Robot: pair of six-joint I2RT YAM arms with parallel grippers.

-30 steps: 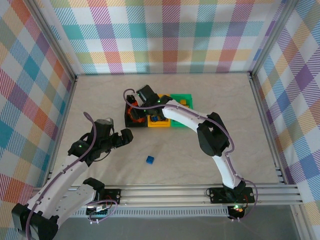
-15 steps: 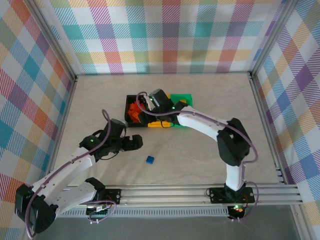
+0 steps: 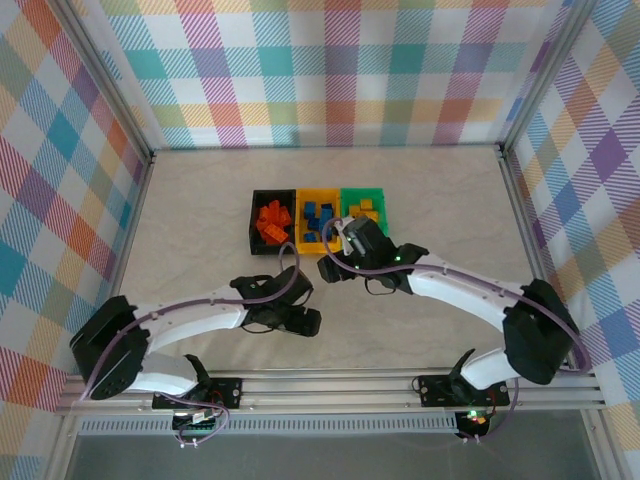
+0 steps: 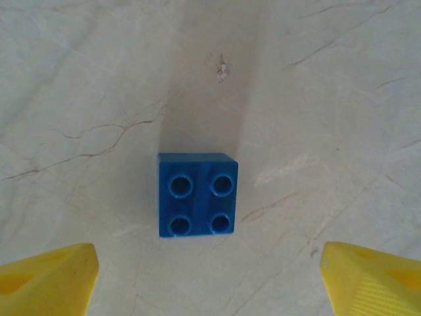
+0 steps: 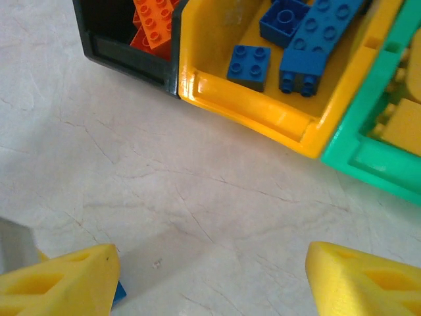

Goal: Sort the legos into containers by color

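A lone blue lego (image 4: 197, 195) lies studs-up on the table, just ahead of my left gripper (image 4: 207, 283), which is open above it with a yellow finger on either side. In the top view the left gripper (image 3: 300, 322) covers that brick. My right gripper (image 3: 335, 268) is open with nothing between its fingers, hovering over bare table just in front of the bins. The black bin (image 3: 254, 222) holds orange legos (image 5: 154, 23). Blue legos (image 5: 248, 62) fill the yellow bin (image 5: 250, 108). In the green bin (image 5: 365, 155) are yellow legos (image 5: 401, 128).
The three bins stand side by side at the table's middle. Plaid walls and a metal frame (image 3: 525, 200) enclose the table. A corner of the blue lego (image 5: 118, 293) peeks beside the right gripper's left finger. The two grippers are close together.
My left arm has swung right and settled over the blue lego. My right arm has pulled back from above the bins toward the near side.
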